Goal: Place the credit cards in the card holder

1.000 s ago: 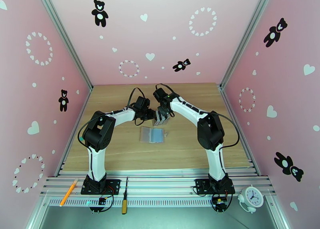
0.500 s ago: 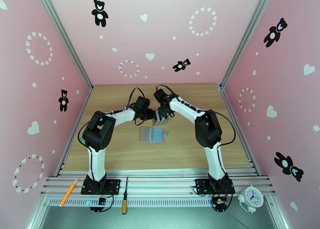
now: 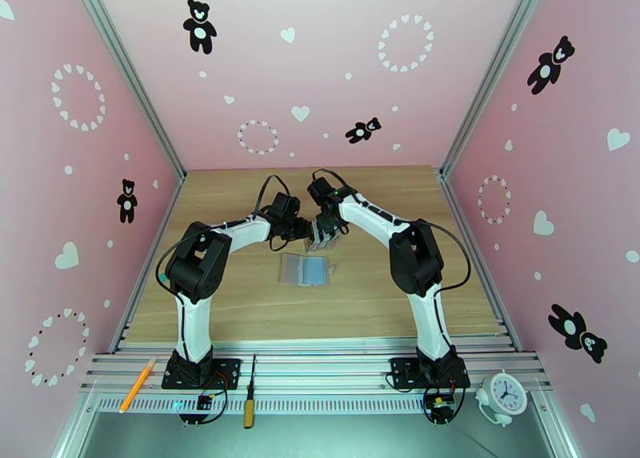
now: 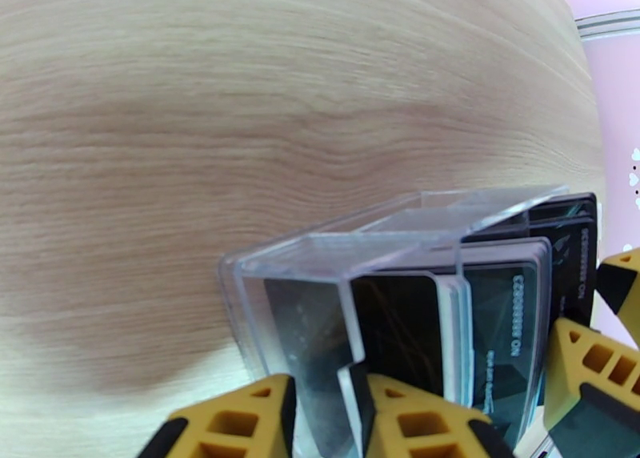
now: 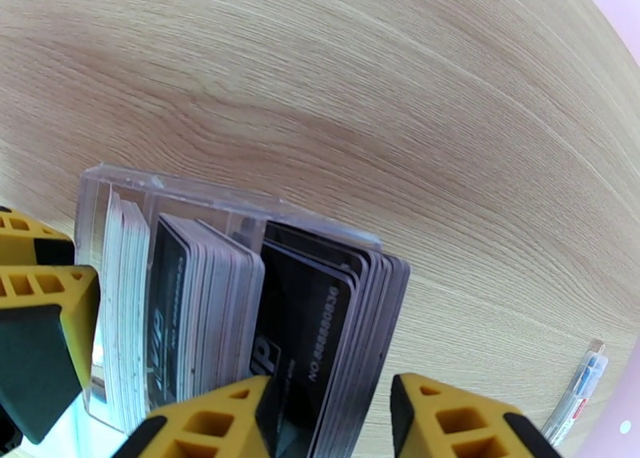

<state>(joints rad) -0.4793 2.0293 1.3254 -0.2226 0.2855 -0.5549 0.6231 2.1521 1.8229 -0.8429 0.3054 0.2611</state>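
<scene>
Only the right arm (image 3: pixel 414 259) has shifted, its elbow edging left. The left end effector (image 4: pixel 324 411) pinches a wall of the clear acrylic rack (image 4: pixel 360 239). The right end effector (image 5: pixel 328 419) is open around glossy dark credit cards (image 5: pixel 320 315), whose lower edges are cut off. The card holder (image 3: pixel 305 270) lies open on the pale wood-grain surface (image 3: pixel 240 307), between pink walls (image 3: pixel 320 91).

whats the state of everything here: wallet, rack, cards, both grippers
card holder: open, lying flat on the table
clear rack: standing, loaded with cards
credit cards: upright in the clear rack, none in the card holder yet
left gripper: shut on an end wall of the clear rack
right gripper: fingers either side of the front dark cards, still open
</scene>
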